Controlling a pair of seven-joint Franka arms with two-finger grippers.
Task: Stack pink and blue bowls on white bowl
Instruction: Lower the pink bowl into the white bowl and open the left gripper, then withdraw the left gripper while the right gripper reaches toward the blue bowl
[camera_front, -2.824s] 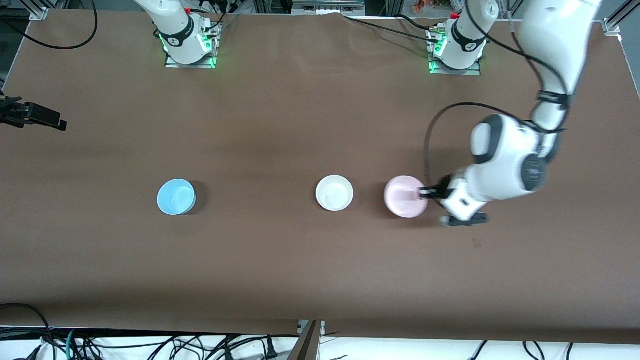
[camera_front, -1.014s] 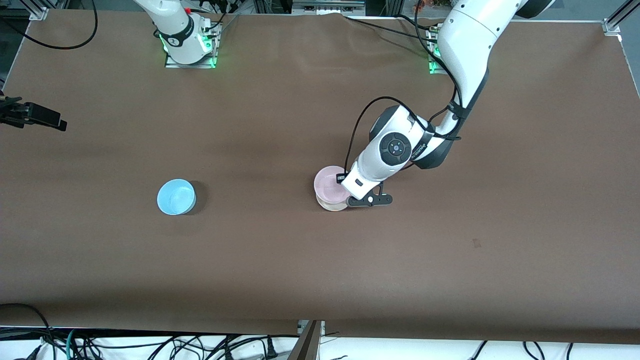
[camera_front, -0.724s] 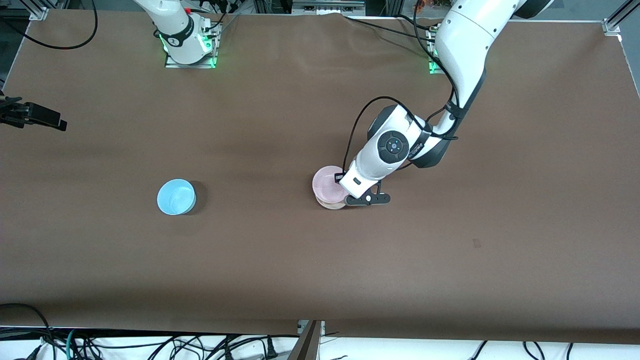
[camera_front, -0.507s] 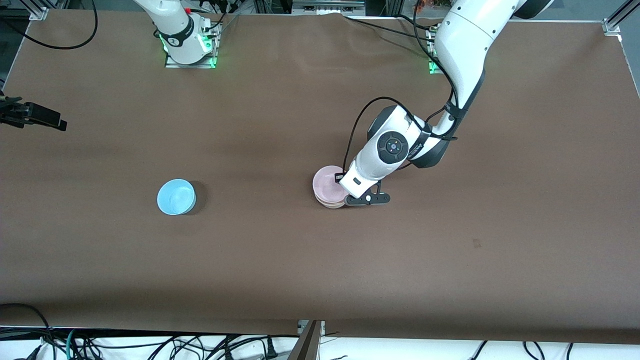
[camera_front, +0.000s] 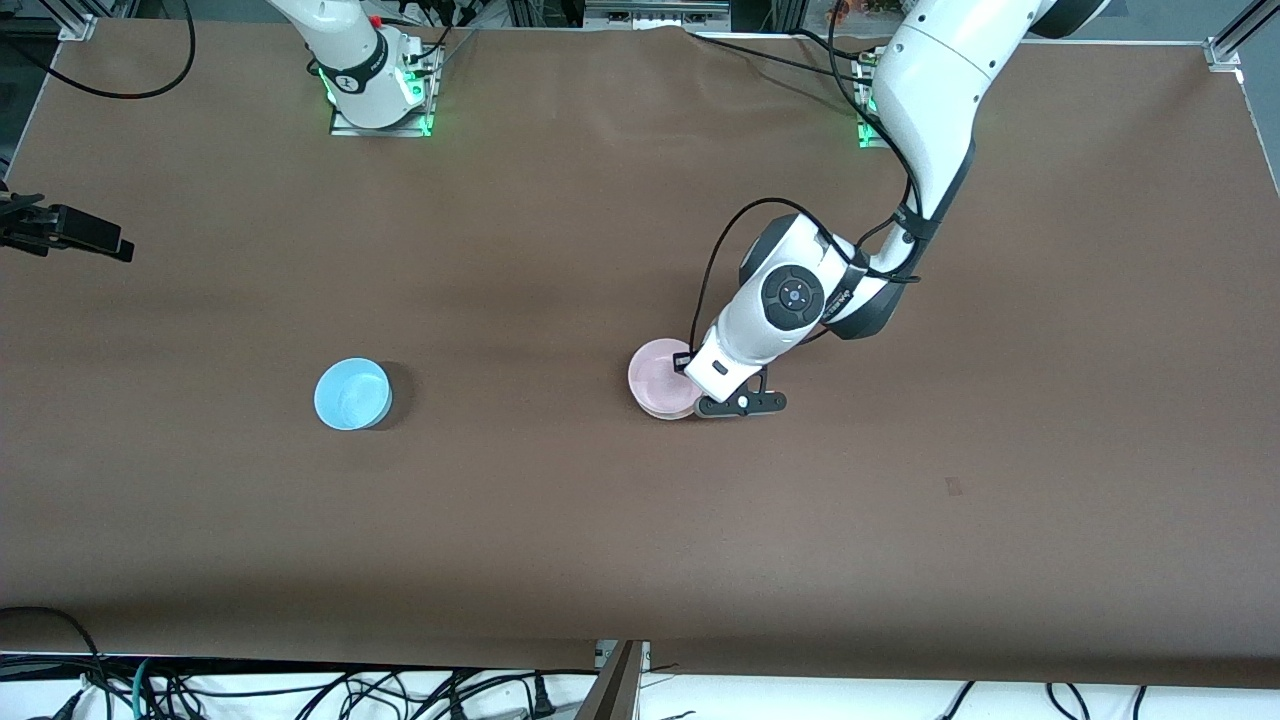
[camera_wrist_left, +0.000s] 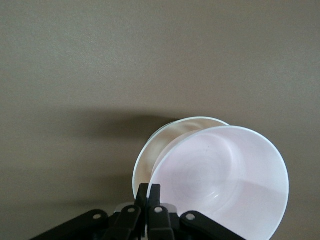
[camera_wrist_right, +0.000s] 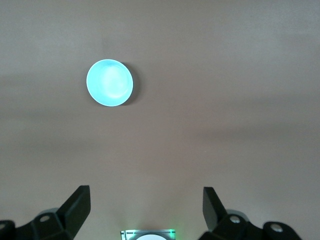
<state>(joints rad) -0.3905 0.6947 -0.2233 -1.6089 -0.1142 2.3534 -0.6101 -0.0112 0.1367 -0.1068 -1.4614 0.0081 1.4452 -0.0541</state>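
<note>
The pale pink bowl hangs tilted over the white bowl, which shows only as a crescent of rim under it. My left gripper is shut on the pink bowl's rim at the side toward the left arm's end, one finger inside and one outside. The light blue bowl stands upright on the table toward the right arm's end. It also shows below my right gripper, which hangs high and open with nothing between its fingers, well apart from the blue bowl.
The brown table carries only the bowls. A black device juts in at the edge by the right arm's end. The arm bases stand along the edge farthest from the front camera.
The left gripper carried the pink bowl from beside the white bowl to over it. In the last second it sank a little, covering more of the white bowl.
</note>
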